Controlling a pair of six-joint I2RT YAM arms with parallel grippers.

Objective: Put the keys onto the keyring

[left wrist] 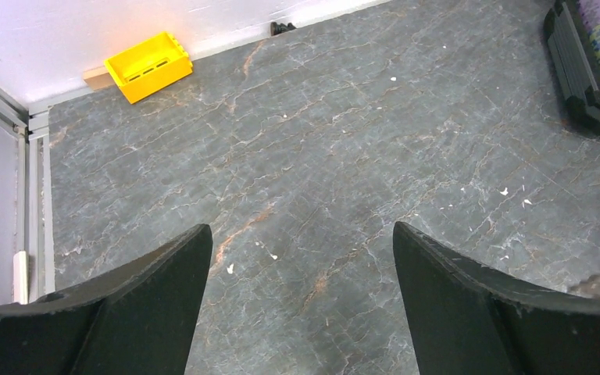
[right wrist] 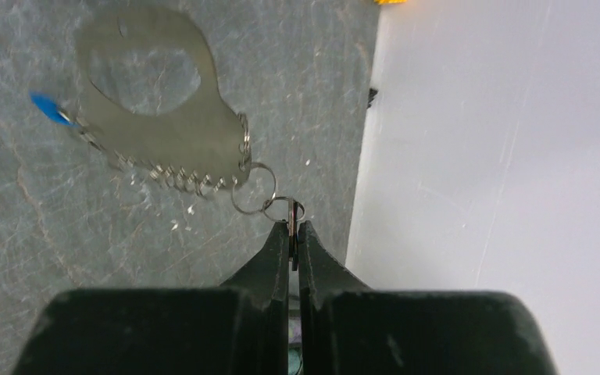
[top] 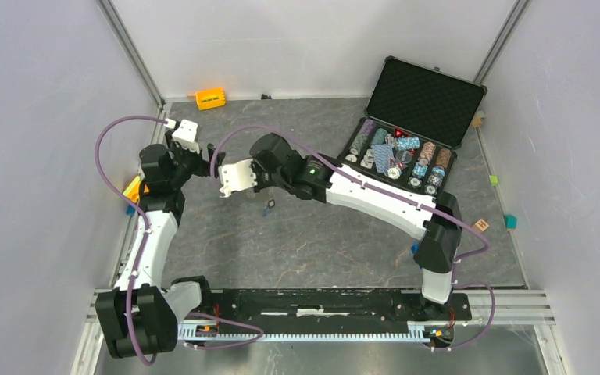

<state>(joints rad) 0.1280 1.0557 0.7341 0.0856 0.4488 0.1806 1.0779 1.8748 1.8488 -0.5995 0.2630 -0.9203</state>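
Right wrist view: the right gripper (right wrist: 293, 230), nearest the lens, is seen closed tight on a small metal ring (right wrist: 285, 209). The keyring (right wrist: 164, 117) is linked to that ring through a second ring and is placed on the near side of the orange block (right wrist: 391, 1). A blue key (right wrist: 47, 105) is seen at the keyring's rim, on the side away from the gripper. The keyring hangs in the air, clear of the table (right wrist: 16, 219).

Left wrist view: the left gripper (left wrist: 301, 228) is spread wide and nothing is held. The orange block is seen beyond it, against the wall.

Top view: a small dark item (top: 269, 205), too small to be identified, is noted nearer than the orange block. An open chip case (top: 426, 101) is set well apart from the block.
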